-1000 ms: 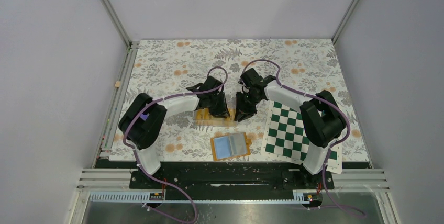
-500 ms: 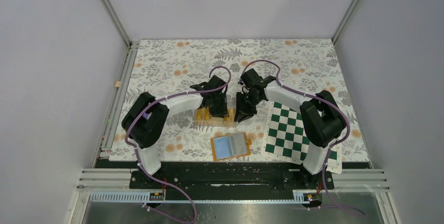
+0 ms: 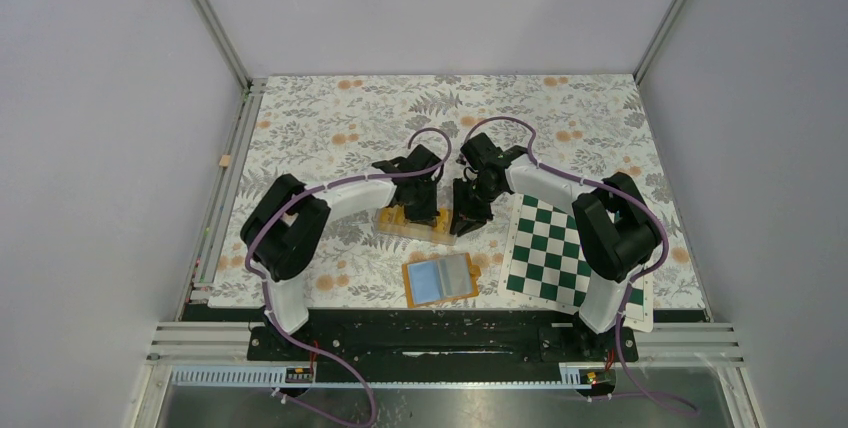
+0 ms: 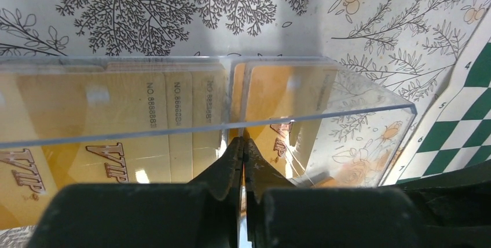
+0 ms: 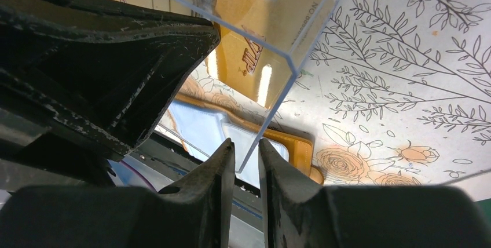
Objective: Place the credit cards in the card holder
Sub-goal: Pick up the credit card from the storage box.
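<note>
Several orange-yellow credit cards (image 4: 116,120) lie in a clear plastic box (image 4: 324,115) in the middle of the table (image 3: 402,222). My left gripper (image 4: 243,142) reaches down into the box (image 3: 422,212). Its jaws are shut, with the thin orange edge of one upright card between them. My right gripper (image 5: 245,143) stands at the box's right end (image 3: 467,220), part open around the clear wall (image 5: 289,22). The card holder (image 3: 440,279) lies open near the front, orange with light-blue pockets facing up. It also shows under the box in the right wrist view (image 5: 295,143).
A green-and-white chequered board (image 3: 545,253) lies to the right of the box, under the right arm. A small tan piece (image 3: 225,160) sits on the left rail. Grey walls enclose the flowered table on three sides.
My left arm has shifted a little to the right over the box, and its jaws have closed. The box has shifted slightly to the right and turned a little; the card holder has not moved.
</note>
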`<act>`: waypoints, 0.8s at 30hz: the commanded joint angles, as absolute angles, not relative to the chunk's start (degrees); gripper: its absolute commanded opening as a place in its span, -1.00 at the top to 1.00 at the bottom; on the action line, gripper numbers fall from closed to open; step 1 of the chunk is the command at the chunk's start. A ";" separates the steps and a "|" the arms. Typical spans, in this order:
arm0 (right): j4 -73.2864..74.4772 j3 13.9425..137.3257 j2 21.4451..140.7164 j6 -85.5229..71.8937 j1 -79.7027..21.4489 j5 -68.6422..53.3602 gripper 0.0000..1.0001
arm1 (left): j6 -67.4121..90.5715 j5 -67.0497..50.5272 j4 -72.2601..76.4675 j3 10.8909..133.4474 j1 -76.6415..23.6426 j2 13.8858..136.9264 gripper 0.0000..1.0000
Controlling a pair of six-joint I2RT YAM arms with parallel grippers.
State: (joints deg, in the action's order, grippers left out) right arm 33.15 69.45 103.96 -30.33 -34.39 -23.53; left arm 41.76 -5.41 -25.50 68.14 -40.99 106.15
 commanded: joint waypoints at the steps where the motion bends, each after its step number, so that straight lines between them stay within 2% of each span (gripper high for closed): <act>1: 32.30 69.43 103.17 -29.93 -34.77 -24.74 0.45 | 40.81 -3.53 -26.96 71.46 -43.07 105.38 1.00; 15: 32.34 69.24 103.40 -29.97 -34.74 -24.75 0.45 | 40.61 -0.30 -29.07 72.30 -44.58 103.11 1.00; 16: 32.30 69.21 103.41 -29.95 -34.80 -24.65 0.45 | 40.61 -0.27 -29.42 72.44 -44.60 103.22 0.97; 18: 32.30 69.16 103.36 -29.90 -34.80 -24.70 0.45 | 40.45 1.56 -30.39 72.86 -44.56 103.69 0.75; 19: 32.32 69.11 103.36 -29.87 -34.79 -24.76 0.45 | 40.43 2.00 -30.81 73.07 -44.55 104.02 0.58; 21: 32.32 69.02 103.36 -29.88 -34.79 -24.71 0.45 | 40.42 2.08 -31.03 73.00 -44.36 104.58 0.43; 24: 32.28 68.91 103.40 -29.88 -34.75 -24.78 0.45 | 40.52 1.49 -31.08 72.86 -44.03 105.59 0.37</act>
